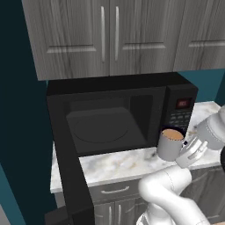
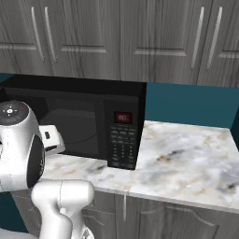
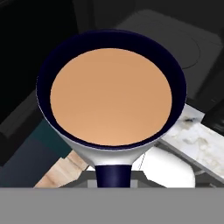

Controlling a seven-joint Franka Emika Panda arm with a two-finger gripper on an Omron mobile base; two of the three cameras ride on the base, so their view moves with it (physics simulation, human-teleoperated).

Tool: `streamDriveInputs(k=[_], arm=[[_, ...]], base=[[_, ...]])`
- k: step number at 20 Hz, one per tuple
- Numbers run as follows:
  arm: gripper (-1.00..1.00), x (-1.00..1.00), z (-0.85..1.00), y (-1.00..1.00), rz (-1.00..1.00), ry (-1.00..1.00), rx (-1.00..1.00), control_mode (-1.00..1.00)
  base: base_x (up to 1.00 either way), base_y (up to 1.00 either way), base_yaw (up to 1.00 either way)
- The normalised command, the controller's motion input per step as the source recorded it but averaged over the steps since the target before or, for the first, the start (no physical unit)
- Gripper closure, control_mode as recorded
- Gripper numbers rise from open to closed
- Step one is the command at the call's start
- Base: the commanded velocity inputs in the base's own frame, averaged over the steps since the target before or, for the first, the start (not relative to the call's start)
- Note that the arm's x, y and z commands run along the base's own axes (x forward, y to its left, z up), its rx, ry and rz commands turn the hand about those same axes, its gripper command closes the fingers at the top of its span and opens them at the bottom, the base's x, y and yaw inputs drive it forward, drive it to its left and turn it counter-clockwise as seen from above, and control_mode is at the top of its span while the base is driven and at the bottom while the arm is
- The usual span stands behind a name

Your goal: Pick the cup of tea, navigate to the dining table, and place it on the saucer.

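A white robot arm holds the cup of tea [image 1: 170, 144] in the air in front of an open black microwave [image 1: 118, 115], just past the front edge of a marbled worktop [image 1: 127, 163]; the cup is a small grey mug, upright, with a dark rim and light-brown tea nearly to the top; in the left base view it hangs to the right of the oven's dark mouth, in front of the lower part of the control panel [image 1: 181, 113], clear of the stone below; the gripper [image 1: 186, 149] meets the cup on its right side, its fingers pressed nearly together on the dark handle; in the hand view the handle [image 3: 113, 176] rises at the bottom between the finger tips, and the round tea surface sits above it; the microwave door [image 1: 72, 176] swings out over the worktop's front edge toward the left; the microwave stands at the worktop's left end, against a teal wall; grey wall cabinets [image 1: 110, 33] with long bar handles hang above it; in the right base view the marbled worktop stretches to the right of the microwave, with grey base cabinets [image 2: 154, 217] beneath its front edge.
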Motion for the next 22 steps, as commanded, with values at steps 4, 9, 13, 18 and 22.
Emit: streamDriveInputs(k=[4,9,13,18,22], arm=[[1.0,-0.19,0.0,-0.11,0.08,0.0,0.0,-1.0],[1.0,0.0,0.0,0.0,0.0,0.0,0.0,-1.0],[1.0,0.0,0.0,0.0,0.0,0.0,0.0,-1.0],[1.0,-0.01,0.0,-0.01,0.0,0.0,0.0,-1.0],[1.0,-0.42,0.0,-0.03,0.0,-0.04,0.0,-1.0]], base=[[0.0,0.0,0.0],[0.0,0.0,0.0],[0.0,0.0,0.0],[0.0,0.0,0.0],[0.0,0.0,0.0]])
